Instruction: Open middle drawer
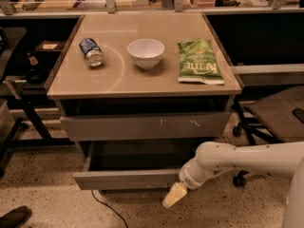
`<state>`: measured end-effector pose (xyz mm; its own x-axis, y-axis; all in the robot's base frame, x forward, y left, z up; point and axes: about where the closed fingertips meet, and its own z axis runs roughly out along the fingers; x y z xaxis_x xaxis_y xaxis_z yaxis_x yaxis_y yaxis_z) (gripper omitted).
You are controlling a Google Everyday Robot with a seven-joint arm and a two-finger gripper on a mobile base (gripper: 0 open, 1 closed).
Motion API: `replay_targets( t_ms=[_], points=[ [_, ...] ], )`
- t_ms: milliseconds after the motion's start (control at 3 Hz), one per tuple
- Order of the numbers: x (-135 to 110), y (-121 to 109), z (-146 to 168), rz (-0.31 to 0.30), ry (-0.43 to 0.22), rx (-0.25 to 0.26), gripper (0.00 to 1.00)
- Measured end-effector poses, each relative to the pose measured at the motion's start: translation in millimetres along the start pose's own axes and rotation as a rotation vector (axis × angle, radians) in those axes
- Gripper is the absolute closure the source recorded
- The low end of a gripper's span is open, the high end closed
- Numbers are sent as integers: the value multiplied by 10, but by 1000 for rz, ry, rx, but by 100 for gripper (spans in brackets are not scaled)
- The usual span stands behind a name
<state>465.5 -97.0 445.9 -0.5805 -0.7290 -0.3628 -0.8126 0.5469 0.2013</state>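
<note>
Middle drawer - the low grey one nearest the floor in this view - stands pulled well out toward the near side. Its flat front sits clear of the cabinet body, and a dark, plain inside shows behind it. At its near right corner is the gripper, a pale tip pointing down and to the left just below the front's lower edge, on the end of the white arm that reaches in from the right. Whether the gripper is open or closed, and whether it has hold of the front at all, cannot be told from here. A black cable trails on the speckled floor under the drawer.

Above and farther back, the taller drawer front with white scratch marks is shut. On the cabinet top lie a can on its side at left, a white bowl in the middle and a green snack bag at right.

Judged from the gap, the opening looks mostly done - what may be left is a little more travel, then backing the arm away.
</note>
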Motion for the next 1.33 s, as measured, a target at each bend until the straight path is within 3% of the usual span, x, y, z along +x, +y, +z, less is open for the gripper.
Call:
replay_targets(
  t_ms=[333,1000,1333],
  points=[
    [-40,-53,35,-9,-17,0,0],
    [-279,-235,-206,-22,-131,22,0],
    [-272,-237,-215,-22,-133,23,0]
  ],
)
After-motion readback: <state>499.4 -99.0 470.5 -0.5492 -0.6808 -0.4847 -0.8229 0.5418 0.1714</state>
